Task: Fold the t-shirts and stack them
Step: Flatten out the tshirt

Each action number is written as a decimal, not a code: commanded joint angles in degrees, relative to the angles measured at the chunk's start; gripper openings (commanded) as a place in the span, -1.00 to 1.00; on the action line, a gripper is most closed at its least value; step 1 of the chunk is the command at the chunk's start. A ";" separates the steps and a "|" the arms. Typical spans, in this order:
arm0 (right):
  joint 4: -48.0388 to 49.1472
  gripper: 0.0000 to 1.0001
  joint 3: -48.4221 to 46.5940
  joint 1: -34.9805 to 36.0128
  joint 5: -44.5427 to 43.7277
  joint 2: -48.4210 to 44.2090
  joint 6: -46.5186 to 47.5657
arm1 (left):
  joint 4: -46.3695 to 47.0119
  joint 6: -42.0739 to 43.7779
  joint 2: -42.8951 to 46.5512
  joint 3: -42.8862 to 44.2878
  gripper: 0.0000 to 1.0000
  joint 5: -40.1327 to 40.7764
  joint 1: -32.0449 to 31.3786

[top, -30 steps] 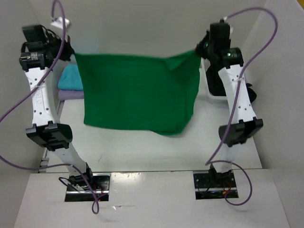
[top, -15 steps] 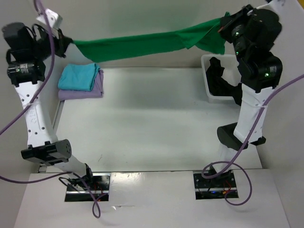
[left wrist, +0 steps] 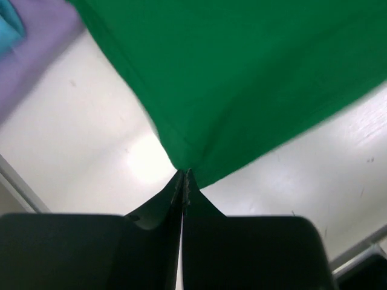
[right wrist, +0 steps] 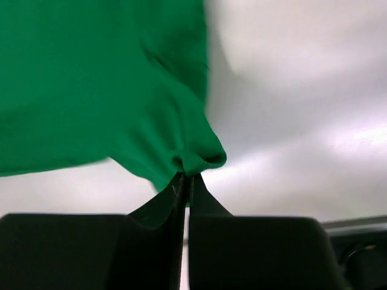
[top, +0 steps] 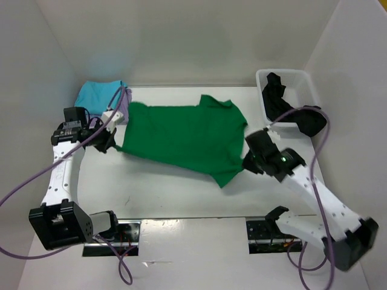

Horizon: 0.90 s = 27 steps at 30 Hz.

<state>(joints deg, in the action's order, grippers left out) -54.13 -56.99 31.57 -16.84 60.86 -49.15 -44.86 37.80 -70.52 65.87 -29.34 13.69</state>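
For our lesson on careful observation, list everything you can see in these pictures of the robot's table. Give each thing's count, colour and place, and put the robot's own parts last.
bright green cloth t-shirt: one, green, spread across the middle of the table, gripped at its left and right edges
turquoise blue folded cloth t-shirt: one, turquoise, far left corner, on top of the lavender one
lavender purple cloth t-shirt: one, lavender, under the turquoise one
black cloth t-shirt: one, black, in the bin, some over its near rim
white plastic bin: one, white, far right corner
white table: one, white, beneath everything
left gripper: one, black, shut on the green t-shirt
right gripper: one, black, shut on the green t-shirt
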 commanded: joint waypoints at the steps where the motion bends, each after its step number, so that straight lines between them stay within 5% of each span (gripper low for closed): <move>1: 6.14 -1.00 5.47 0.85 6.89 -10.57 -10.69 | -4.09 8.07 1.26 -4.15 -1.00 7.35 0.11; 5: 2.55 -1.00 11.37 2.87 7.61 -17.95 -16.75 | -6.19 8.08 2.49 -11.09 -1.00 15.70 0.11; 14: 3.06 -1.00 14.45 3.76 9.55 -16.93 -18.45 | -9.47 3.87 3.72 -14.27 -1.00 17.83 0.63; 27: 8.77 -1.00 1.82 -0.26 4.62 0.83 -7.12 | -1.54 -5.19 -13.49 2.59 -1.00 11.43 0.02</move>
<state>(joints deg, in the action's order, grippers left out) -49.32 -48.73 33.95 -9.17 61.80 -60.03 -47.59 35.24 -82.61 64.97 -14.15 13.74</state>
